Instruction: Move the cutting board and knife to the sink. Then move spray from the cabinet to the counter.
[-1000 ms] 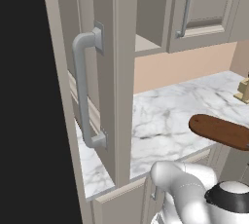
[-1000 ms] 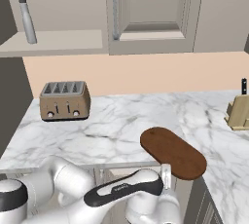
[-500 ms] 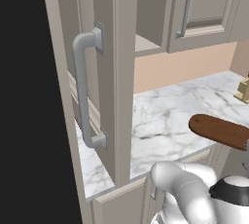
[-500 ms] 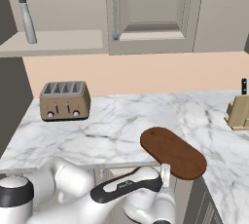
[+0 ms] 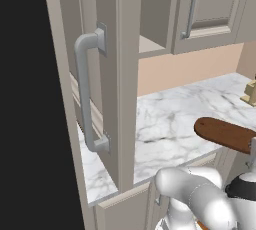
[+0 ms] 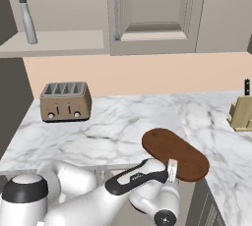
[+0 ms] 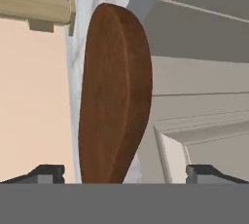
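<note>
Since the earlier frames only the arm has shifted slightly; the board is unmoved, overhanging the counter edge. The gripper is spread wide, its fingertips flanking the board's end, nothing grasped. A grasp appears imminent.

1. Board: dark reddish-brown oval, lying flat at the counter's front edge, one end overhanging it; the hand view shows it edge-on.
2. Counter: white marble slab with grey veins.
3. Spray: slim grey bottle with a pale nozzle, upright in the open shelf niche.
4. Cabinet: beige-taupe, panelled doors, grey bar handles.
</note>
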